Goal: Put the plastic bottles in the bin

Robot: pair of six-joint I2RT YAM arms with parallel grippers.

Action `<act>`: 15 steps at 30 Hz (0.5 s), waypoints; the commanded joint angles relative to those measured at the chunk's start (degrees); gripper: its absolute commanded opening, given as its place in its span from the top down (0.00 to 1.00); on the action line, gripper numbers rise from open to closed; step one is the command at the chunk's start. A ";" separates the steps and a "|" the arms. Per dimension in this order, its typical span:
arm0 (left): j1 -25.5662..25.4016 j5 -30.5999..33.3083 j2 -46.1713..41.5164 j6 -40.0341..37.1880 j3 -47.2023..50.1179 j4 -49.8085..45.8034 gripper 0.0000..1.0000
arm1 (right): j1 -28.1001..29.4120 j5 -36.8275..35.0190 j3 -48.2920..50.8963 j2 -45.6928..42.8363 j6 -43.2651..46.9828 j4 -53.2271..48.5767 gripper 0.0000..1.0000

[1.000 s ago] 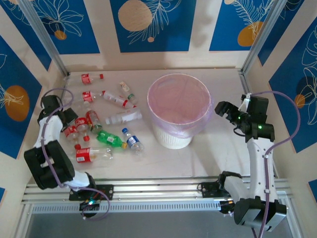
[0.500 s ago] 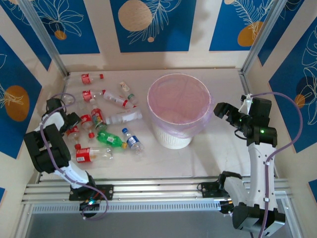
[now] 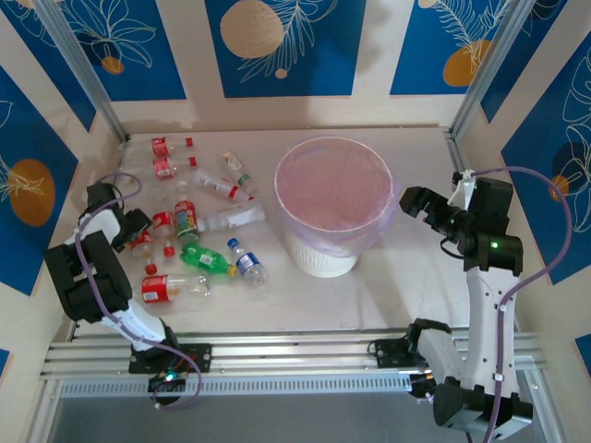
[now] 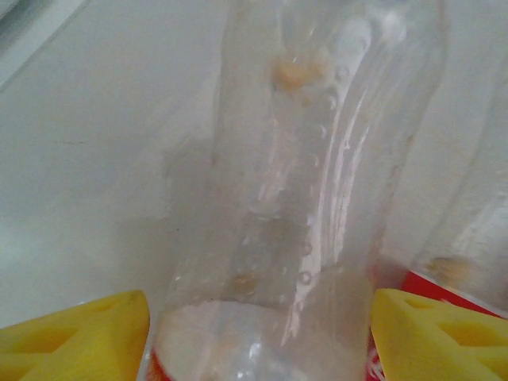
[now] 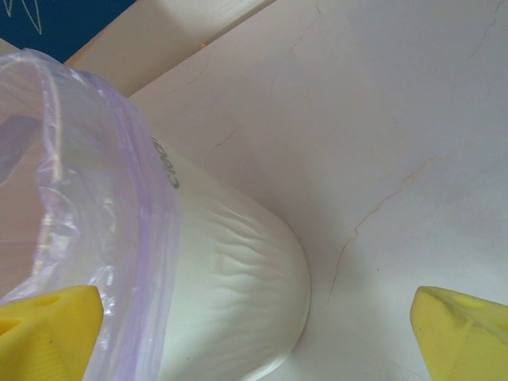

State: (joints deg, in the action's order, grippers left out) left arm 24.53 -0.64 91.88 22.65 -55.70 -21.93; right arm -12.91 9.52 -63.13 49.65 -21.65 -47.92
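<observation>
Closest in, the left gripper (image 4: 262, 337) has its yellow fingers (image 4: 79, 337) parted on either side of a clear bottle (image 4: 294, 198) lying well left of the bin (image 3: 319, 258). Whether they press it I cannot tell, since the contact falls at the picture's lower edge. It looks light, thin-walled and crumpled, so I judge it will give under pressure and could squirt out sideways. The dimpled middle of the body seems a surer hold than either end. Its cap and neck are cut off, and a second bottle (image 4: 468, 230) just beside it is only a blur with a scrap of red label. Farther out, the other plastic bottles (image 3: 203, 258) lie scattered left of the bin, some nearer than it, some beyond, a few touching. Just right of the bin the right gripper (image 3: 416, 201) hangs with jaws wide apart and empty, facing its white wall. The pink liner (image 3: 332, 189) makes the bin's inside hard to read.
</observation>
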 commanded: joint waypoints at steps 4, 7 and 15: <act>0.08 -4.09 -12.50 0.34 -0.66 -2.92 0.24 | -0.36 3.57 -5.58 -0.81 0.41 -2.14 0.00; -0.49 -8.95 -18.51 2.70 -0.28 -3.11 0.24 | -0.17 5.71 -9.57 -0.36 -0.06 -2.44 0.01; -4.86 -26.17 -31.08 12.75 -2.30 -0.90 0.26 | 15.61 9.60 -23.43 5.43 -1.73 -1.61 0.10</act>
State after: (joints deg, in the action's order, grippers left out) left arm 21.30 -17.23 63.02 30.09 -55.92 -23.18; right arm -4.08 17.58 -82.54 52.90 -22.92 -49.34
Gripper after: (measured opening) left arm 0.742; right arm 0.904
